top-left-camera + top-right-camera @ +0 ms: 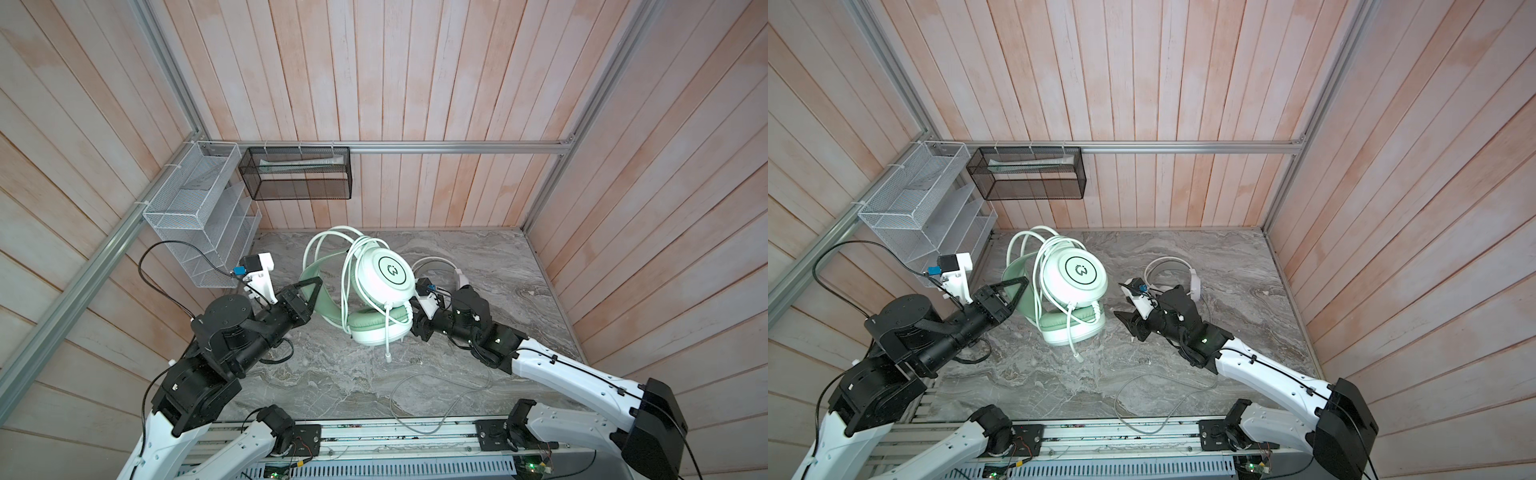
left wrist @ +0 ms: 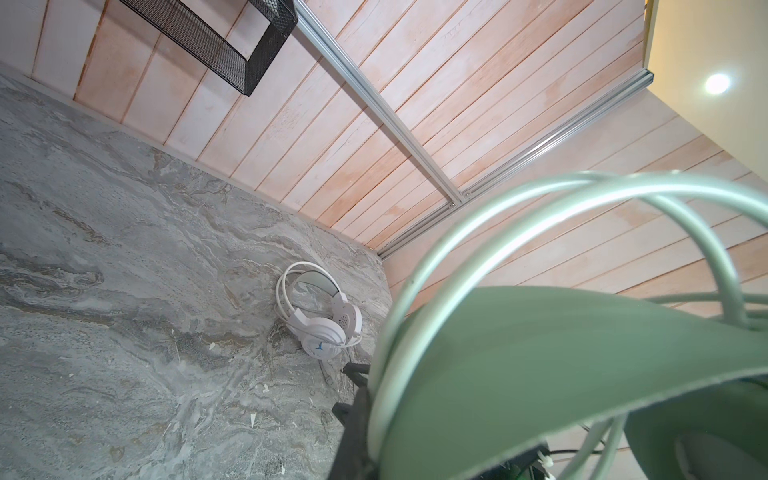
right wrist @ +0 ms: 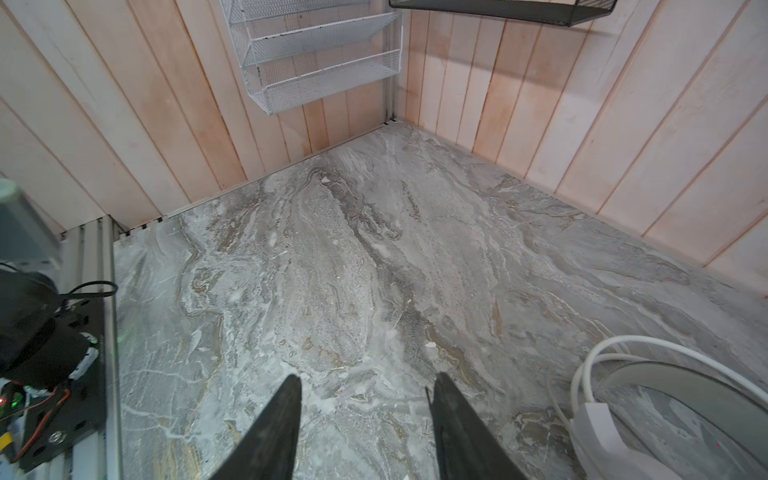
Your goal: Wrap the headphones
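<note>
The mint-green headphones (image 1: 384, 270) (image 1: 1077, 272) hang tilted above the marble table in both top views, their pale cord looped round the cups and the plug end (image 1: 388, 357) dangling. My left gripper (image 1: 309, 293) (image 1: 1017, 291) is shut on their green headband (image 2: 540, 374). The white headphones (image 1: 1173, 266) (image 2: 320, 316) lie on the table to the right, partly hidden by my right arm in a top view. My right gripper (image 1: 1125, 322) (image 3: 368, 382) is open and empty, low over bare marble just right of the green lower cup, with the white headband (image 3: 665, 395) beside it.
A thin grey cord (image 1: 436, 399) lies in loose loops near the table's front edge. A white wire rack (image 1: 199, 216) hangs on the left wall and a black mesh basket (image 1: 297, 172) on the back wall. The arms' mounting rail (image 1: 374, 436) runs along the front.
</note>
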`<state>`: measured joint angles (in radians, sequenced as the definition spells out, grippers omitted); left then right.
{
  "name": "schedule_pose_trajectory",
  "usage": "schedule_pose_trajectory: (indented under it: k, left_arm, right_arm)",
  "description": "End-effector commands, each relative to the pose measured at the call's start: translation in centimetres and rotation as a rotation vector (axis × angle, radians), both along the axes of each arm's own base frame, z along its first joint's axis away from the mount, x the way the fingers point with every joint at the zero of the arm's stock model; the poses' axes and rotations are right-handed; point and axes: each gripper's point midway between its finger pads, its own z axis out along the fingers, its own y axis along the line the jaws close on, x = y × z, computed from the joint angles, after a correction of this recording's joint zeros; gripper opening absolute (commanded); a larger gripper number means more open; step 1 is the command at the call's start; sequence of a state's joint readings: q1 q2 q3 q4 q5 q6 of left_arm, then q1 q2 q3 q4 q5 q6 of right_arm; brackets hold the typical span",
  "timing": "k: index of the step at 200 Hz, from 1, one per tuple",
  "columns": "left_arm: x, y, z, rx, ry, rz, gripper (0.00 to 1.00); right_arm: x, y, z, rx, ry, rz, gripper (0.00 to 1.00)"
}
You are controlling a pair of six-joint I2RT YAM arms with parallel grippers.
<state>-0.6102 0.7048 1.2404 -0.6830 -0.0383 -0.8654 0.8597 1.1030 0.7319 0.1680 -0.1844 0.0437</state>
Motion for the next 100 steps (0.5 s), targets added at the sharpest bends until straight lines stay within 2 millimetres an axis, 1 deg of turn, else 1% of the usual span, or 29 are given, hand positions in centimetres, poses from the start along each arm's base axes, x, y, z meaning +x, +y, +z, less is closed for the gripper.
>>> schedule_pose_trajectory:
  k: [1,15,29,39,51,80,100]
  left_arm:
    - [-0.9,0.6,3.9,-0.12,-0.069,0.005,0.0]
    - [-0.9,0.5,3.9,-0.124,-0.065,0.001,0.0]
    - [-0.9,0.4,3.9,-0.129,-0.061,-0.003,0.0]
    - [-0.8,0.3,3.9,-0.133,-0.06,-0.006,0.0]
    - [-0.8,0.2,4.0,-0.139,-0.061,-0.009,0.0]
    - [-0.7,-0.4,4.5,-0.166,-0.063,-0.033,0.0]
    - [-0.6,-0.6,4.5,-0.178,-0.055,-0.039,0.0]
  right_arm:
    - [-3.0,1.2,4.1,0.192,-0.019,0.111,0.54]
    - [-4.2,0.9,5.4,0.253,-0.035,0.137,0.55]
    - [-4.7,0.5,6.5,0.302,-0.047,0.142,0.56]
    - [-4.8,0.3,6.9,0.319,-0.054,0.143,0.57]
    - [-4.7,0.4,6.8,0.312,-0.06,0.134,0.57]
    - [-3.3,0.3,5.9,0.281,-0.081,0.068,0.57]
    - [-2.6,0.6,5.4,0.265,-0.091,0.043,0.57]
